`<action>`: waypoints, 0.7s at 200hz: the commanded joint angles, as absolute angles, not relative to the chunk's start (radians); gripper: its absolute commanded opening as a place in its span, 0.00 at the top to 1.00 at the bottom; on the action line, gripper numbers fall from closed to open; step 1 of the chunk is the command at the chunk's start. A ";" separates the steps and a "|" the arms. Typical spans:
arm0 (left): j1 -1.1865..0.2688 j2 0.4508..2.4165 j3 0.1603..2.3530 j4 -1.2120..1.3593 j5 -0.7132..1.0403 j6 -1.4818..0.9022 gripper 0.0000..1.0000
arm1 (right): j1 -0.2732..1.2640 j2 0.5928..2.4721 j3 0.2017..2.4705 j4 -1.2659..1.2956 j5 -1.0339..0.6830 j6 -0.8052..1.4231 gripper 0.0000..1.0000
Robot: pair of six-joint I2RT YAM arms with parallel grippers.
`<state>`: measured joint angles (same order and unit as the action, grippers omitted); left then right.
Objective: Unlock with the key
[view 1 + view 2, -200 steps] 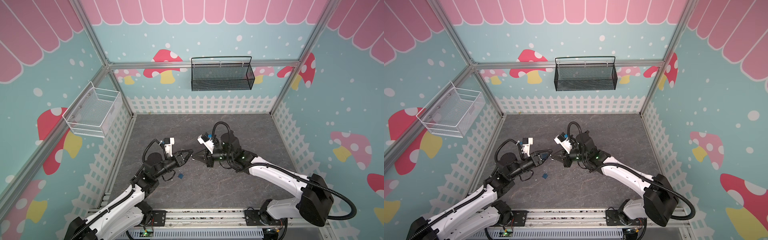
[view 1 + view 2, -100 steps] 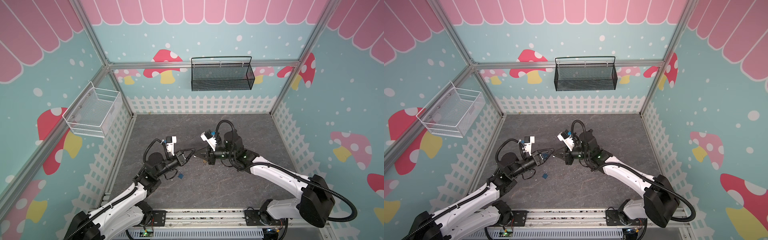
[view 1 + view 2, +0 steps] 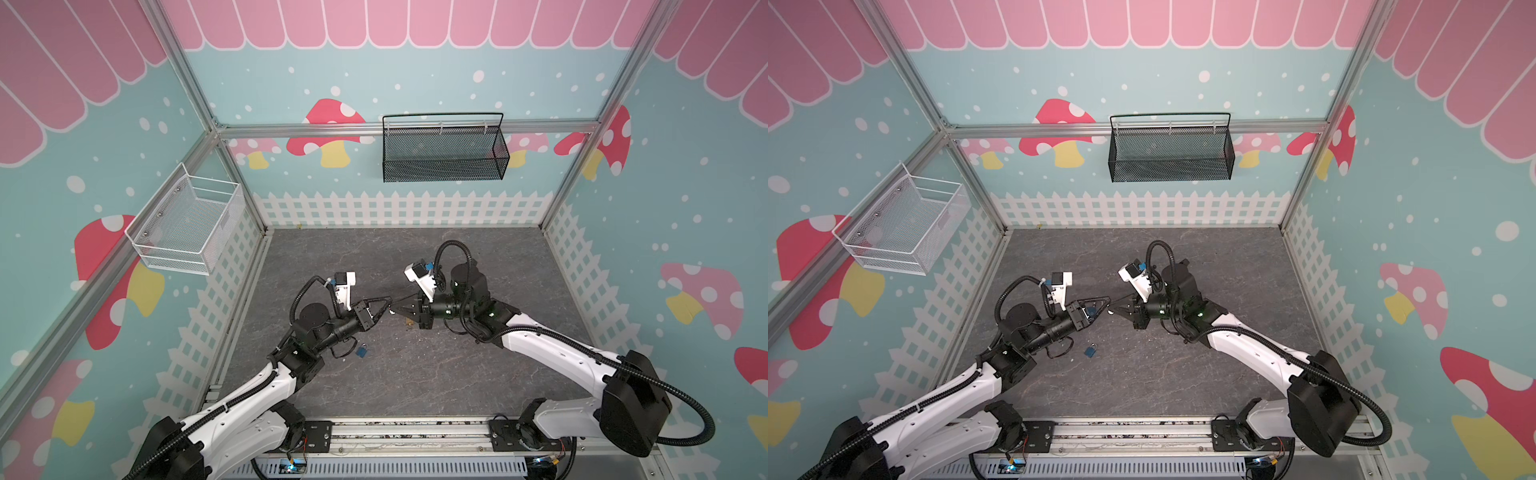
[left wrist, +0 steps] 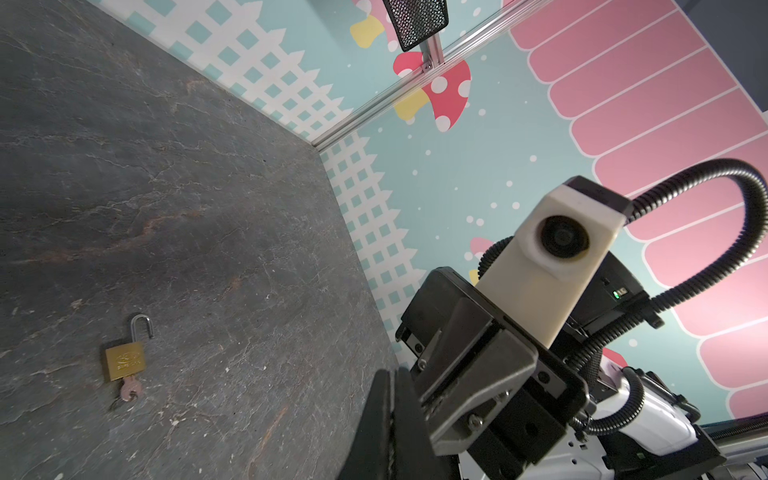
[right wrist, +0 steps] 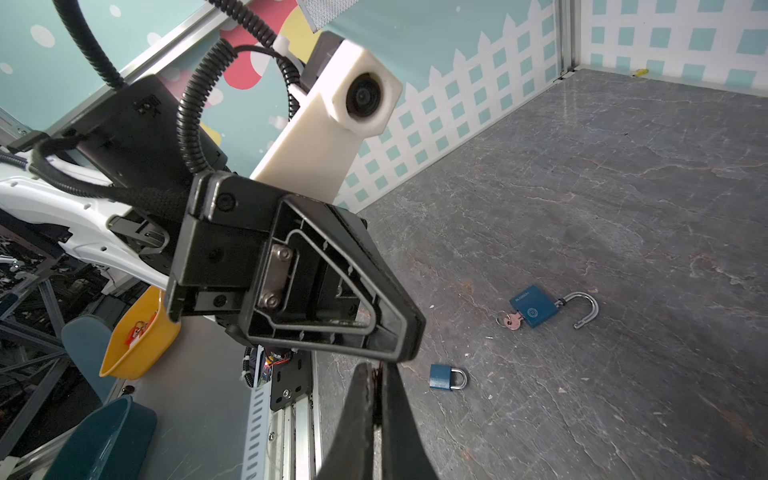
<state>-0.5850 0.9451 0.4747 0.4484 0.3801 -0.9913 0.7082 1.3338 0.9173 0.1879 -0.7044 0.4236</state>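
Walls (image 3: 415, 62): teal, with mushrooms, a white fence print and pink scallops.
Floor (image 3: 457, 374): dark grey veined slate.
Left gripper (image 3: 386, 304): pressed together above mid-floor, its tip near the right's.
Right gripper (image 3: 400, 309): pressed together; cannot tell if it pinches anything.
Blue lock (image 5: 534, 311): lying flat, shackle swung open, key (image 5: 513, 321) in its base.
Brass lock (image 4: 124, 361): lying flat below the right gripper, shackle open, keyed.
Small lock (image 5: 446, 377): blue, shackle closed, beside the left arm.
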 commanded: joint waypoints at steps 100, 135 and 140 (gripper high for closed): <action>-0.587 0.919 0.507 0.314 0.283 -0.973 1.00 | 0.703 1.295 0.878 0.312 -0.777 0.354 1.00; -0.586 0.931 0.522 0.291 0.289 -0.974 1.00 | 0.703 1.295 0.865 0.349 -0.794 0.362 1.00; -0.586 0.932 0.524 0.294 0.289 -0.976 1.00 | 0.703 1.295 0.865 0.350 -0.795 0.364 1.00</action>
<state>-0.5896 0.9237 0.4919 0.3305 0.3088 -0.9836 0.7055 1.3258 0.8780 0.2802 -0.7559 0.3748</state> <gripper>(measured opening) 0.047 0.059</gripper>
